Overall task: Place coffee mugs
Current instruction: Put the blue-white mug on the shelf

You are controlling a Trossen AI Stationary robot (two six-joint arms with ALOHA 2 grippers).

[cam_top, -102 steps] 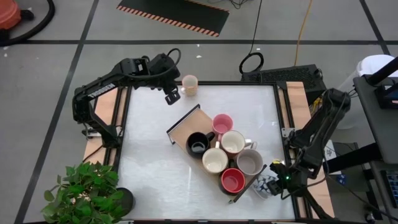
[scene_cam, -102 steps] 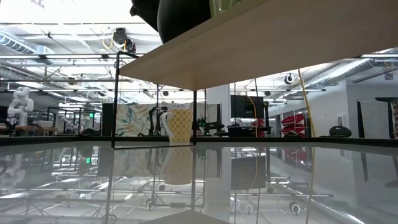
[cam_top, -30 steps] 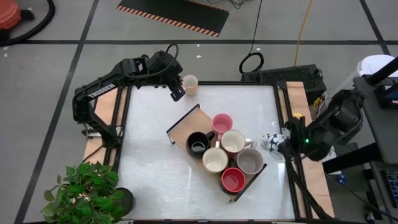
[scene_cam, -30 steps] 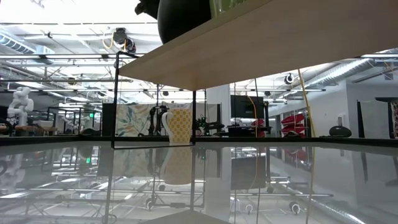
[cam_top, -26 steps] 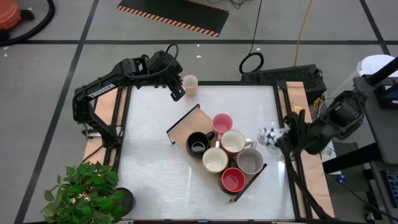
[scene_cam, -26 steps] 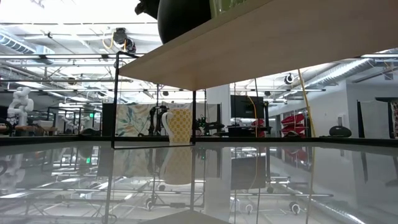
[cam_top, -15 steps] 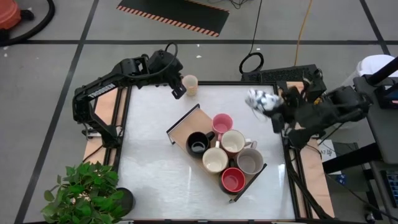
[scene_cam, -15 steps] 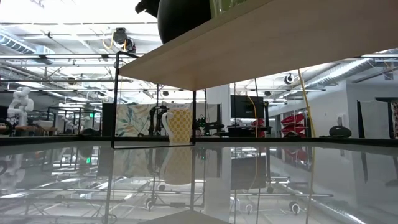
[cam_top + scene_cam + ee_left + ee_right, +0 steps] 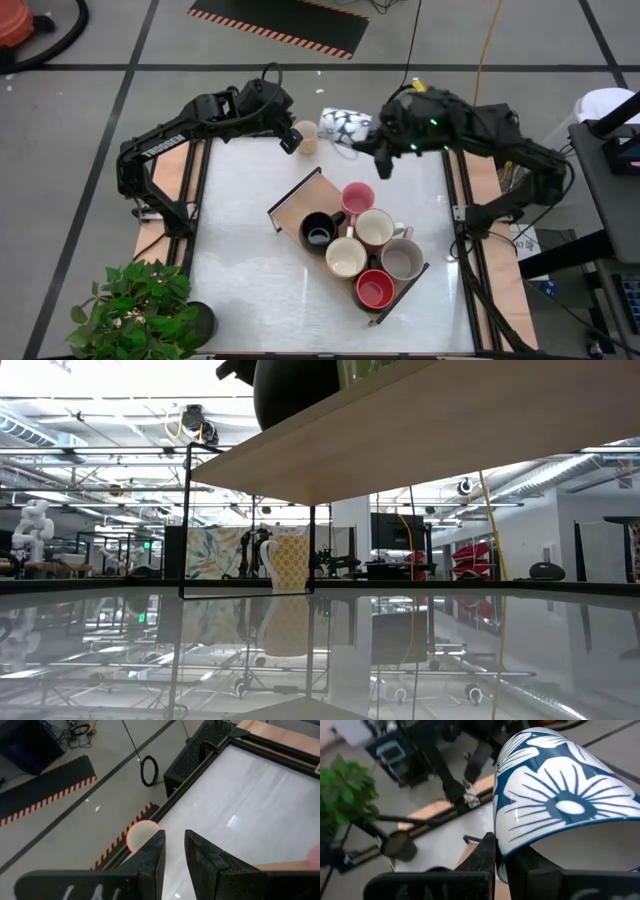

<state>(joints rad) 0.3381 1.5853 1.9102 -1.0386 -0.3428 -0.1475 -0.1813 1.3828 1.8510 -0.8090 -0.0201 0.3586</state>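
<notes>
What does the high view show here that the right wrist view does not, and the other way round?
Only the high view shows the left gripper poised beside the cream mug at the table's far edge, the wooden tray and its pink, cream, grey and red mugs.

Only the right wrist view shows the blue flower pattern up close and the right gripper's fingers pinching the mug's rim.

Both show the blue-and-white mug, the right gripper shut on it, and the potted plant.

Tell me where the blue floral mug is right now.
In the high view the blue floral mug is held by the right gripper at the table's far edge, just right of the cream mug and beyond the tray.
</notes>
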